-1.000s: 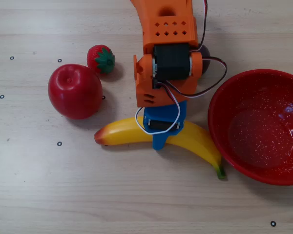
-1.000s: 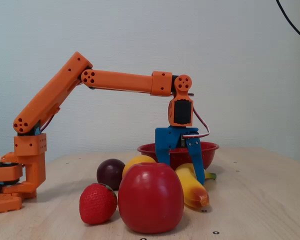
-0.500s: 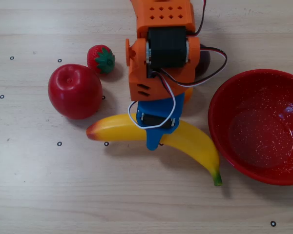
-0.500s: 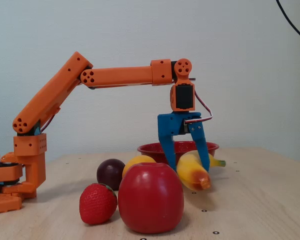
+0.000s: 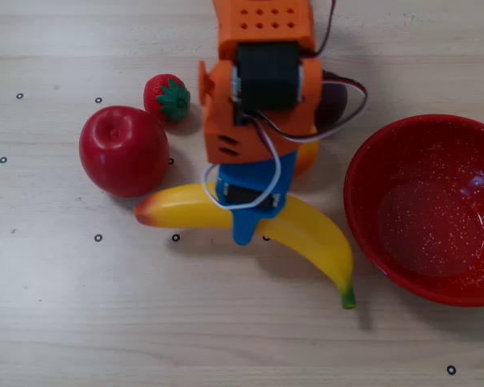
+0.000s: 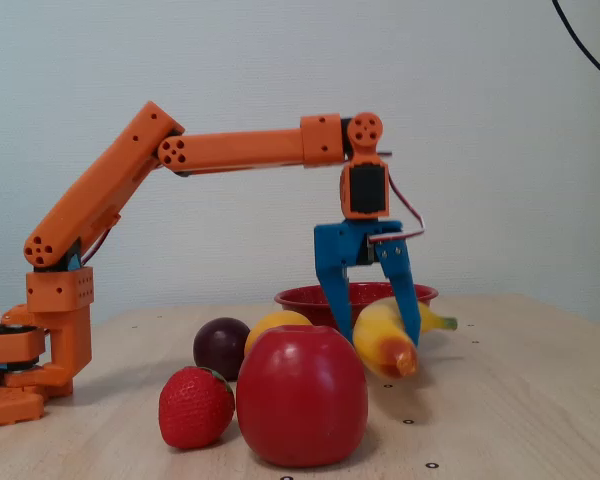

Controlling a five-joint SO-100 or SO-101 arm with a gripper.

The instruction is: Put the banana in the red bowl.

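Lifted a little higher than half a second ago, the banana [image 6: 385,338] now hangs clear of the surface [image 6: 500,400], its shadow showing beneath it in the fixed view. The blue fingers [image 6: 410,300] are closed around its middle, one on each side. In the overhead view the banana [image 5: 315,238] lies left of the red bowl [image 5: 363,210], apart from it, with the red apple [image 5: 123,151] and strawberry [image 5: 167,97] further left.
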